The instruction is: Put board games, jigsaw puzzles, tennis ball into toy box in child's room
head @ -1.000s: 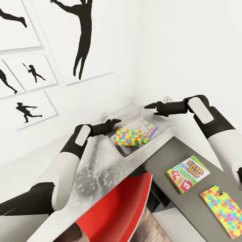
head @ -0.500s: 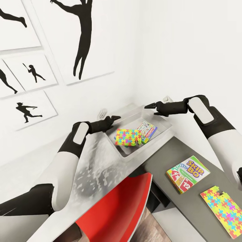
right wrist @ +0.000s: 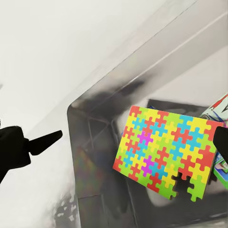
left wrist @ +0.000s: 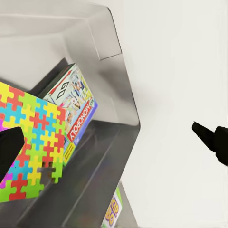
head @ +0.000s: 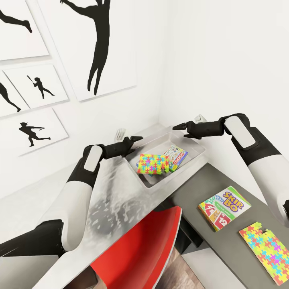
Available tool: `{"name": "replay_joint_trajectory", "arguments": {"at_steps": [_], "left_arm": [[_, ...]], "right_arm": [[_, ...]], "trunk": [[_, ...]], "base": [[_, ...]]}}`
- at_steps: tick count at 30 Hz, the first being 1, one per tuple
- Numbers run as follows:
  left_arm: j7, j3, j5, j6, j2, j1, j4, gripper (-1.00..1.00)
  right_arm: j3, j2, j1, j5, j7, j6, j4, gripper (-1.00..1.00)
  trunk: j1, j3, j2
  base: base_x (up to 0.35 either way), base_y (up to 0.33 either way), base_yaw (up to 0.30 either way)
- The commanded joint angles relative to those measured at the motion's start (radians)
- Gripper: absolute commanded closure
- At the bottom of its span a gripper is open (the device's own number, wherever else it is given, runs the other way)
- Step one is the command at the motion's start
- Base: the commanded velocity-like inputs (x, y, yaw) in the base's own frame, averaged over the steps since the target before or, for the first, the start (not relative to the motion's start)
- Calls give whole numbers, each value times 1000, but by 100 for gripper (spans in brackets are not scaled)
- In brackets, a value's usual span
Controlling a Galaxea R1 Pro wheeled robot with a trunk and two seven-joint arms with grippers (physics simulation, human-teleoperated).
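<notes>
Both claws empty and parted, left claw beside the shallow grey toy box at the worktop's far corner, multicoloured jigsaw sheet propped against the blue-edged game box inside, apparently just dropped.

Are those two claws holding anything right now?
No. The left gripper and right gripper both hover empty near the toy box; the puzzle lies inside it, untouched.
</notes>
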State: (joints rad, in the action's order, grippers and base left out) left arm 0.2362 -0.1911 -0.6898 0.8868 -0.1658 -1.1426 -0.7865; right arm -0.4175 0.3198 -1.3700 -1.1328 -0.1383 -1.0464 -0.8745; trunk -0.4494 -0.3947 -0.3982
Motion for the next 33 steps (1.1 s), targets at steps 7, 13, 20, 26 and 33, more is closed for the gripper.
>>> {"name": "replay_joint_trajectory", "arguments": {"at_steps": [7,13,20,26,33], "left_arm": [[68,-10,6,15,-1,2,0,-100],[82,-11,6,20,0,4,0,-100],[86,-11,6,31,0,4,0,-100],[87,-11,6,35,0,4,0,-100],[87,-11,6,37,0,4,0,-100]], "right_arm": [[-3,2,-1,9,-10,-1,0,-100],[-2,2,-1,9,-10,-1,0,-100],[-2,2,-1,8,-10,-1,0,-100],[-3,2,-1,8,-10,-1,0,-100],[-2,2,-1,8,-11,-1,0,-100]], "trunk": [[-1,-2,-2],[-1,-2,-2],[-1,3,-2],[-1,10,-2],[-1,18,-2]], "base": [[0,0,0],[0,0,-1],[0,0,-80],[-45,41,-166],[-71,94,-159]]}}
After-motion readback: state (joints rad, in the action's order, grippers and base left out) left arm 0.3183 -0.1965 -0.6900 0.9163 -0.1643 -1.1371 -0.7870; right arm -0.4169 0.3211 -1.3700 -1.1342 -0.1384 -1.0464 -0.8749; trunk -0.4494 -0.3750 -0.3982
